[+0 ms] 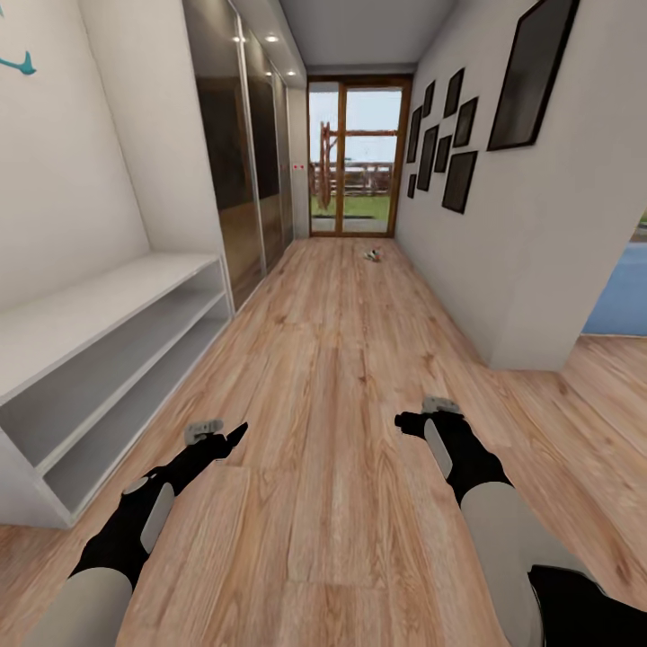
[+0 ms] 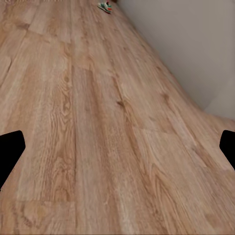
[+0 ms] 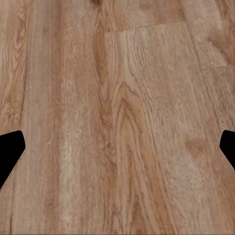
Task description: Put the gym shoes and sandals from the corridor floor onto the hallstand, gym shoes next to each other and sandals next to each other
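Far down the corridor floor [image 1: 341,359], near the glass door [image 1: 355,162], lies one gym shoe [image 1: 372,255]; left claw [image 1: 235,436] and right claw [image 1: 402,420] hover wide open, empty.

Gym shoe [image 1: 372,255] — far down corridor floor [image 1: 332,377]

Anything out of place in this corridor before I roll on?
One thing: a small shoe-like object lies loose on the wood floor far down the corridor, near the glass door; white with green and red in the left wrist view, likely a gym shoe. The white bench looks tidy.
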### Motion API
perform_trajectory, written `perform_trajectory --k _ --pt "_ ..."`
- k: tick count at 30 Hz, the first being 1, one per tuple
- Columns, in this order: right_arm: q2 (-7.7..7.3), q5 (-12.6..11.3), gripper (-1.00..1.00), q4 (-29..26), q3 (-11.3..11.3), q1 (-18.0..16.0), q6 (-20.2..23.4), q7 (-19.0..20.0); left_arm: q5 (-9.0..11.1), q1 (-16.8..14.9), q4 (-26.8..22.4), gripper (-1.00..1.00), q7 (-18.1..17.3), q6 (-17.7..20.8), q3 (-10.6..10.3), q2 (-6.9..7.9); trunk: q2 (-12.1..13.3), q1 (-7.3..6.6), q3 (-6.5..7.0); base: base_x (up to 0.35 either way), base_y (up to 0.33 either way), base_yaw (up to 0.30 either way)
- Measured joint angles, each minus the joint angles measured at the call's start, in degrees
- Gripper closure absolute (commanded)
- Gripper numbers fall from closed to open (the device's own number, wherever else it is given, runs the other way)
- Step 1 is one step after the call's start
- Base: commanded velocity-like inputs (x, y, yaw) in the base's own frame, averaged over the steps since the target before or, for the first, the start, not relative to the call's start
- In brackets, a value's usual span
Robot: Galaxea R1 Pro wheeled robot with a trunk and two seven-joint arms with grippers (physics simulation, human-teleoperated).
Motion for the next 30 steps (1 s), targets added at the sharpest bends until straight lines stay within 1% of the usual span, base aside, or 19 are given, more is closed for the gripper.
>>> perform_trajectory --k 16,30 --pt "-0.03 0.0 -1.0 0.0 0.0 0.0 0.0 0.0 0.0 0.0 0.0 -1.0 0.0 0.0 -0.1 0.0 0.0 0.0 0.0 0.349 -0.001 0.0" --pt "-0.26 0.0 -1.0 0.1 0.0 0.0 -0.1 0.0 0.0 0.0 0.1 -1.0 0.0 0.0 -0.1 -0.08 0.0 0.0 0.0 0.349 -0.066 0.0"
